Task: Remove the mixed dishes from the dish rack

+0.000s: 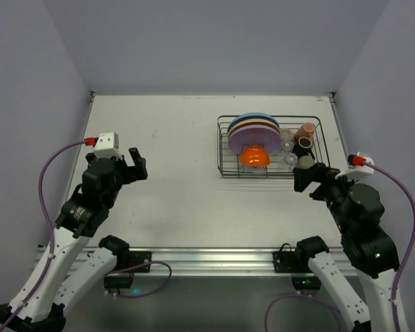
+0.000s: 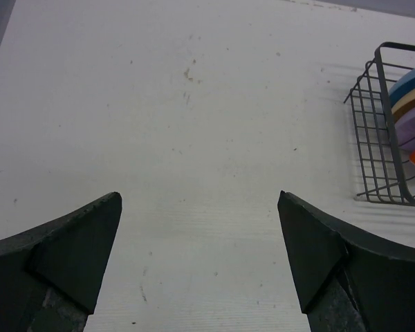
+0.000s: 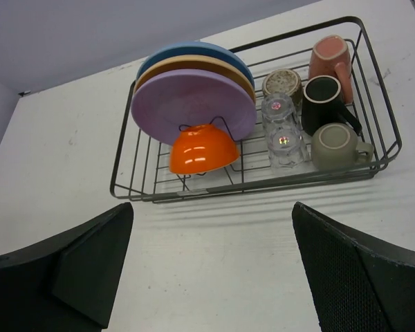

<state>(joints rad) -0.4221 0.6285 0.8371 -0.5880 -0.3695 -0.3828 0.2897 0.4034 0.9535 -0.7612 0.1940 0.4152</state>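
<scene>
The dark wire dish rack (image 1: 222,149) stands at the table's back right. It holds upright blue, tan and lilac plates (image 3: 194,104), an orange bowl (image 3: 203,149) tipped against a prong, two clear glasses (image 3: 285,142), and pink (image 3: 330,55), dark (image 3: 323,100), speckled (image 3: 282,81) and pale olive (image 3: 335,145) mugs. My right gripper (image 3: 213,214) hangs open over bare table just in front of the rack, nothing between its fingers. My left gripper (image 2: 199,200) is open above bare table on the left, far from the rack (image 2: 373,131), whose corner and plate edges (image 2: 411,104) show at the right.
White table top (image 1: 180,138) lies between the two arms and left of the rack. Grey walls close in the back and both sides. The arm bases sit on a metal rail (image 1: 207,259) at the near edge.
</scene>
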